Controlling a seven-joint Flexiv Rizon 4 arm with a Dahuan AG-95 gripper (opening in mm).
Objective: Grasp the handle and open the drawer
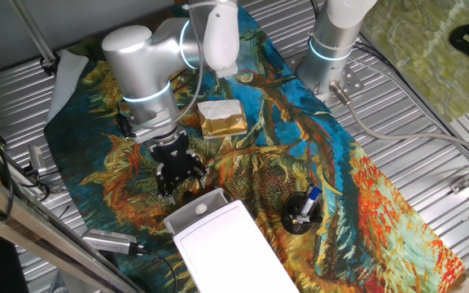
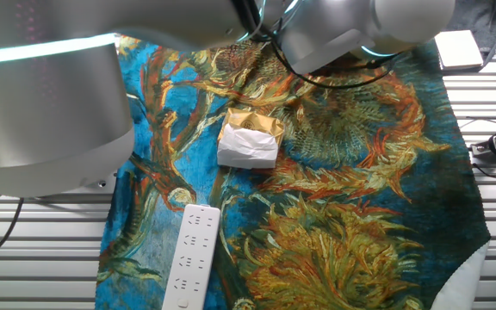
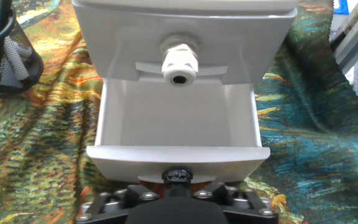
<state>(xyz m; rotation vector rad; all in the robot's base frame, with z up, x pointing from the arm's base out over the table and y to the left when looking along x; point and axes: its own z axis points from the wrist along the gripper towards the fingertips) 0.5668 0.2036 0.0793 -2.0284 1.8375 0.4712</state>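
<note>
Silver-grey arm (image 1: 141,69), glowing cyan joint rings, black end effector (image 1: 176,172)

Counter (image 1: 430,114): ribbed metal slats, covered by a painted floral cloth (image 1: 365,195). On the cloth: white rounded box (image 1: 226,248) with drawer (image 3: 178,134) pulled out; white-and-gold block (image 1: 221,119); black mesh holder (image 1: 302,213) with blue pen; white bar-shaped device (image 2: 191,257).

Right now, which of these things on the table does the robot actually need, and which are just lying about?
Part of the job:
- drawer, pulled open
- handle on its front
- pincer, at the handle

Just lying about:
- white-and-gold block
- black pen holder
- white bar-shaped device
</note>
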